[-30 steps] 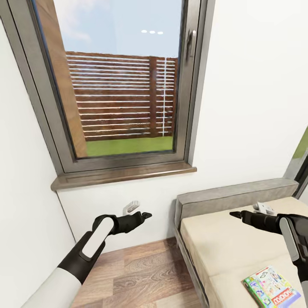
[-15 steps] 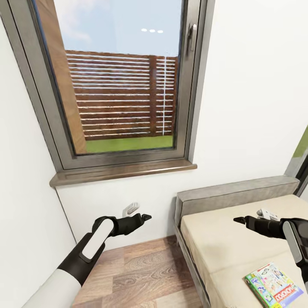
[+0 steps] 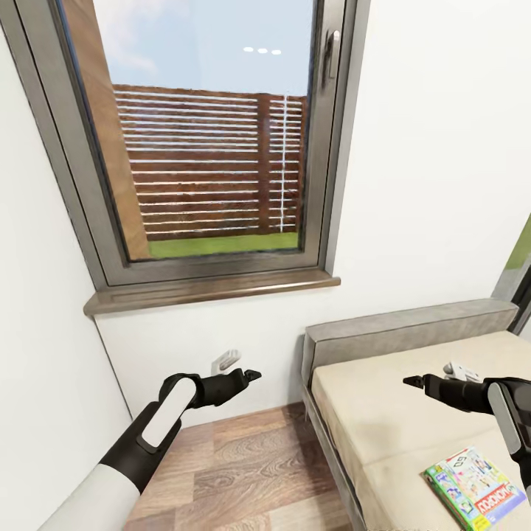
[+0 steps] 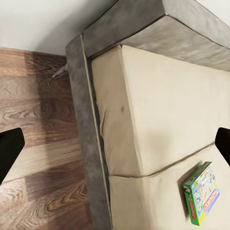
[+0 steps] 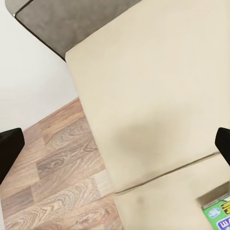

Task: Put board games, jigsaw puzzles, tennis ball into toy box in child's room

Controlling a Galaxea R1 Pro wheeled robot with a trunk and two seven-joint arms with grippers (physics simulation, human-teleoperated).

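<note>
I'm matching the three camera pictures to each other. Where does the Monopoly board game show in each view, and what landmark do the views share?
Head view: Monopoly board game lies at the lower right, on the beige mattress.
Left wrist view: it sits at the lower right, flat on the mattress.
Right wrist view: a corner of it is cut off by the bottom right edge.
Shared landmark: the bed with its dark grey frame, beside the wood floor.

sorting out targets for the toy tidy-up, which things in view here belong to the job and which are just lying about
Belongs to the job:
- MONOPOLY board game, flat on the mattress
- bed it lies on
- left gripper over the floor and right gripper over the bed, both empty

Just there:
- window and its sill
- wooden floor
- white wall
</note>
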